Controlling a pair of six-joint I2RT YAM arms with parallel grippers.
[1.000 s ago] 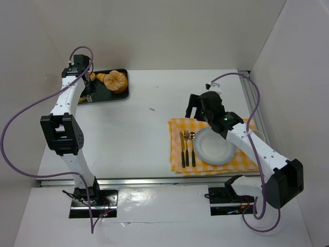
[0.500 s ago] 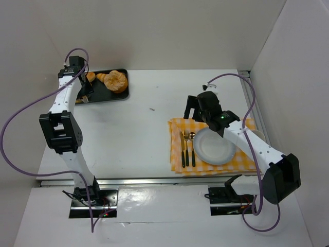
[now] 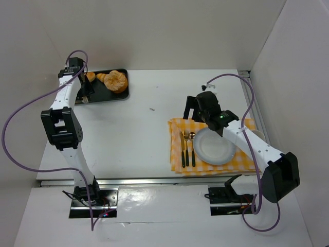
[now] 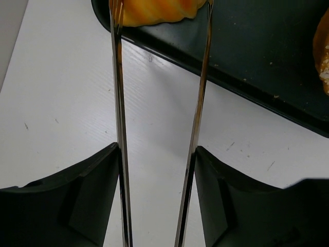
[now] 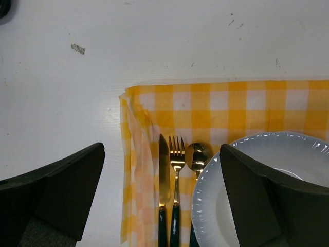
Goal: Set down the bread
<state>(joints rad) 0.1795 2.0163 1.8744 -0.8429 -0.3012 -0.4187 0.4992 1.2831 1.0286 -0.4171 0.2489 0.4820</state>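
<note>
left claw [image 4: 157, 149] grips the tongs [image 4: 119, 103], whose blades are spread and straddle a bread roll [image 4: 154, 13] at the tray [image 4: 247, 46] corner, 10 o'clock on the table, lined up to pinch. right claw [image 5: 162, 154] is wide and empty by the plate [image 5: 216, 195] at 4 o'clock, the likely drop spot.

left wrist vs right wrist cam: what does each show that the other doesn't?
Left wrist only: thin metal tongs in the left gripper, tips either side of a golden bread roll at the edge of the black tray.
Right wrist only: yellow checked cloth, gold knife, fork, spoon, white plate, and the open right gripper.
Both: white table.
</note>
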